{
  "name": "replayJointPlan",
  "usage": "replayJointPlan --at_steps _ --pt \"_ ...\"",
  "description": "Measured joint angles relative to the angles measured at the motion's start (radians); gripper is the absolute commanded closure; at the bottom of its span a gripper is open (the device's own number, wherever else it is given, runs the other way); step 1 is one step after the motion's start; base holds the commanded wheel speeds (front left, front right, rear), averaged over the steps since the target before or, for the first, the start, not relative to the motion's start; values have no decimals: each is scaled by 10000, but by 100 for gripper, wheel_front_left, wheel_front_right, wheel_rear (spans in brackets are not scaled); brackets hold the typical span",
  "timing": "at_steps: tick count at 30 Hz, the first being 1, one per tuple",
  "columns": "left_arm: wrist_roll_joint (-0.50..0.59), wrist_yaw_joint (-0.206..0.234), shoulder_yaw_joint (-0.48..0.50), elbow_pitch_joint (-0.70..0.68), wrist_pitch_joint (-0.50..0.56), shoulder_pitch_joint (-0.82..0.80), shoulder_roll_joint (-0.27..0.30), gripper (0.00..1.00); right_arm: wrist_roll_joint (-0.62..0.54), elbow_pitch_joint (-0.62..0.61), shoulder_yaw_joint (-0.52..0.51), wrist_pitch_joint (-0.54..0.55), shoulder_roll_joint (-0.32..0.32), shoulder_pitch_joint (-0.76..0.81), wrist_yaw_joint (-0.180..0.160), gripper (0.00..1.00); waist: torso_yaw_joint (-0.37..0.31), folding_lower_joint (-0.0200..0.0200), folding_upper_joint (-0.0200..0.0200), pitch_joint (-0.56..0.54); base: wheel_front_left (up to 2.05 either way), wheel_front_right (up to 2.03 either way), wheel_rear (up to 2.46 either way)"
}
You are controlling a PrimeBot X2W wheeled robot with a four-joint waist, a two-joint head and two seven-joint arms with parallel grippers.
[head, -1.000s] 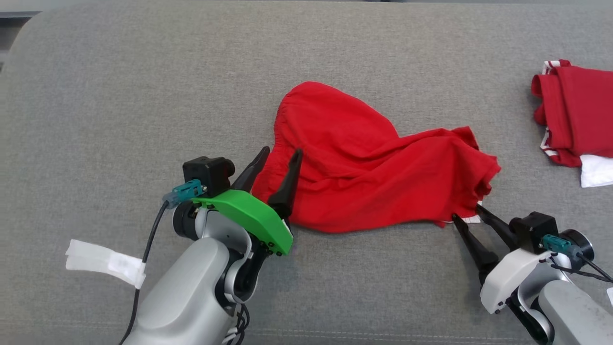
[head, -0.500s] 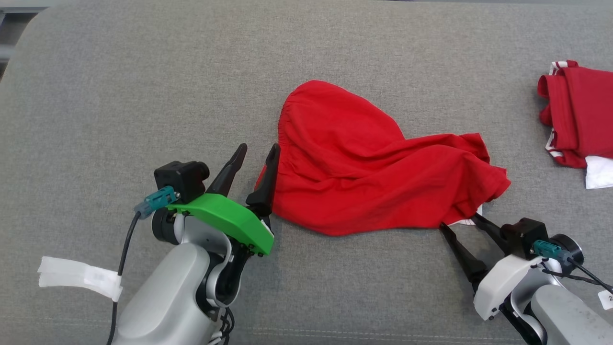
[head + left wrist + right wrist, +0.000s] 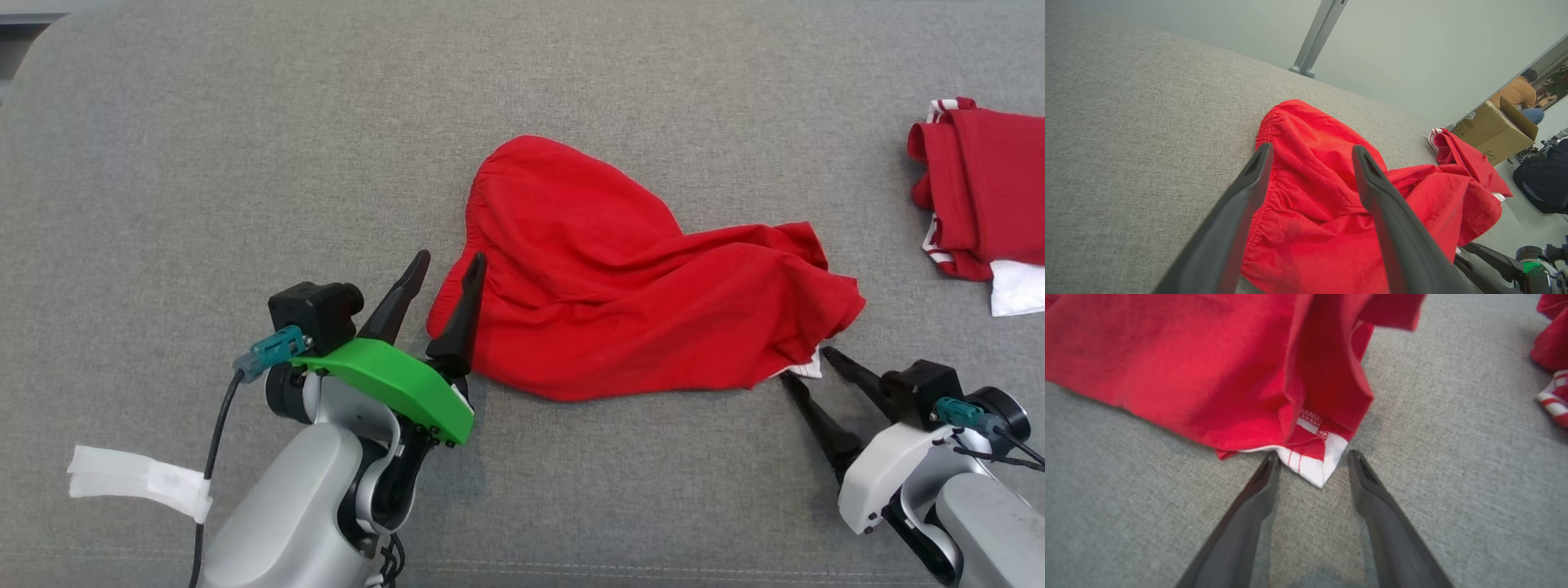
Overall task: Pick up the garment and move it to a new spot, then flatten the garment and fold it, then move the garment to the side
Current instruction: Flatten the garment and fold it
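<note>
The garment (image 3: 620,278) is a crumpled pair of red shorts with an elastic waistband, lying mid-surface on grey upholstery. My left gripper (image 3: 449,263) stands open at the garment's left edge, one finger over the waistband, nothing pinched; the left wrist view shows the red cloth (image 3: 1310,196) beyond the spread fingers. My right gripper (image 3: 808,364) is open just below the garment's lower right corner. In the right wrist view a white-trimmed corner (image 3: 1316,467) lies between the fingertips of the right gripper (image 3: 1312,456), untouched by either.
A second folded red and white garment (image 3: 984,196) lies at the far right edge. A white tape tag (image 3: 135,482) hangs on my left arm's cable. Beyond the couch, a cardboard box (image 3: 1490,130) and a person (image 3: 1519,94) are seen.
The right gripper has let go of the white-trimmed corner and drawn back slightly. The left gripper pulled back left, one finger still over the waistband. The camera shifted a little.
</note>
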Motion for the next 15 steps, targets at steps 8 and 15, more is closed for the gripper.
replayJointPlan --at_steps 8,15 --pt "4 4 17 -140 40 102 -6 0 33 134 25 -21 -50 -52 84 50 81 0 0 64 0 0 0" --pt "19 44 209 -326 115 209 54 0 146 173 90 -61 -42 -63 88 89 77 0 0 151 0 0 0"
